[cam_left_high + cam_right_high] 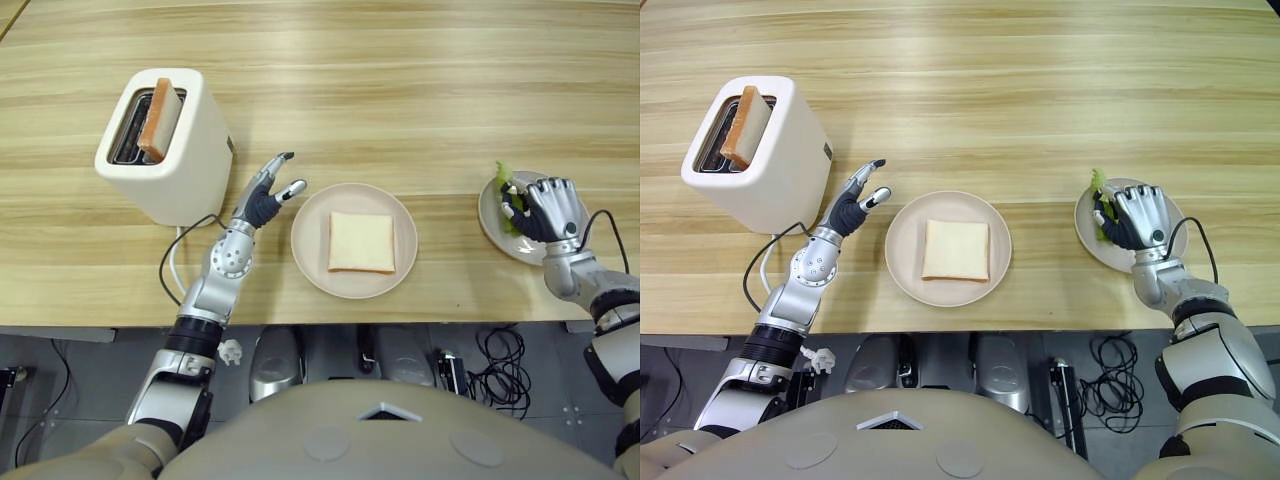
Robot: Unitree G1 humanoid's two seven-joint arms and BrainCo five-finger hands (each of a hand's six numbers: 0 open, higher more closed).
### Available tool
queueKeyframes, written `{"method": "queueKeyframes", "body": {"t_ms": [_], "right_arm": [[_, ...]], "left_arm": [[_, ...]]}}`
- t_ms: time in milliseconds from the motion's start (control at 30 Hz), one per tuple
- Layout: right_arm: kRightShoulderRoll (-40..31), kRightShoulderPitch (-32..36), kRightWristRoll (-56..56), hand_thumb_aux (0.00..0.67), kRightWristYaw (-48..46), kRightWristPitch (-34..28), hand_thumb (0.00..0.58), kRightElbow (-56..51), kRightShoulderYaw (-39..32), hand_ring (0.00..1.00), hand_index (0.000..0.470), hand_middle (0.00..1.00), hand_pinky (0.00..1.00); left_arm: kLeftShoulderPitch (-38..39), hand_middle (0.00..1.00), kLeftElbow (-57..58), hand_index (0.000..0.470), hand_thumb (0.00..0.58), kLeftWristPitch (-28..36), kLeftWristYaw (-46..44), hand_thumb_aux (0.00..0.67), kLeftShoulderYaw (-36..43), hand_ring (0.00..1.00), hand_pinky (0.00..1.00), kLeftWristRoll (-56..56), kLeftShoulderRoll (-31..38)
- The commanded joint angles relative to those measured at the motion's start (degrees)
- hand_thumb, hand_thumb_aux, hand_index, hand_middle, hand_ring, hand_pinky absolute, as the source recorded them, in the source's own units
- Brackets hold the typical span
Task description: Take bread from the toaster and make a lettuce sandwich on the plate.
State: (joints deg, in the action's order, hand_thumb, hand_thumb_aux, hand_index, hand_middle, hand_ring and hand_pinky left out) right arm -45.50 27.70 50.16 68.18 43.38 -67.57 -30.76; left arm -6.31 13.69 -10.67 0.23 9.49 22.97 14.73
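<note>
One bread slice (361, 241) lies on the plate (305, 240), a second slice (160, 118) waits in the toaster (185, 160); right hand (548, 208) apparently clamps lettuce (506, 180) over the side dish (495, 225), left hand (268, 195) hovers spread and empty, so layering remains.

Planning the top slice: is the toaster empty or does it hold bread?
Not empty. One slice stands in a slot of the toaster, its top sticking out above the rim.
</note>
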Motion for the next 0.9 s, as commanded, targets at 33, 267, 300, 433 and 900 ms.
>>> {"method": "queueKeyframes", "body": {"t_ms": [33, 267, 300, 433, 900], "right_arm": [[-0.58, 1.47, 0.59, 0.670, 1.05, 1.88, 0.580, 5.19, 0.55, 1.00, 0.460, 1.00, 1.00], [0.27, 3.32, 3.28, 0.670, 0.51, 2.00, 0.580, 16.12, 0.63, 1.00, 0.460, 1.00, 1.00], [0.60, 3.43, 3.52, 0.670, 0.12, 2.10, 0.580, 17.57, 0.66, 1.00, 0.460, 1.00, 1.00], [2.75, 4.30, 4.30, 0.670, -2.13, 2.94, 0.580, 21.82, 0.29, 1.00, 0.460, 1.00, 1.00], [16.09, 9.67, 14.85, 0.670, -7.77, 4.17, 0.580, 18.79, -10.35, 1.00, 0.460, 1.00, 1.00]], "left_arm": [[-0.68, 0.00, 1.80, 0.000, 0.000, -0.44, 0.27, 0.000, 0.72, 0.00, 0.00, 0.11, -0.20], [-1.58, 0.00, 3.85, 0.000, 0.000, -1.09, 0.92, 0.000, 1.22, 0.00, 0.00, 0.28, -0.46], [-1.79, 0.00, 4.19, 0.000, 0.000, -1.20, 1.07, 0.000, 1.31, 0.00, 0.00, 0.25, -0.45], [-2.58, 0.00, 5.21, 0.000, 0.000, -1.70, 1.79, 0.000, 1.28, 0.00, 0.00, 0.12, -0.33], [-6.36, 0.00, 8.51, 0.000, 0.000, -3.88, 4.69, 0.000, -0.95, 0.00, 0.00, -1.60, -0.37]]}}
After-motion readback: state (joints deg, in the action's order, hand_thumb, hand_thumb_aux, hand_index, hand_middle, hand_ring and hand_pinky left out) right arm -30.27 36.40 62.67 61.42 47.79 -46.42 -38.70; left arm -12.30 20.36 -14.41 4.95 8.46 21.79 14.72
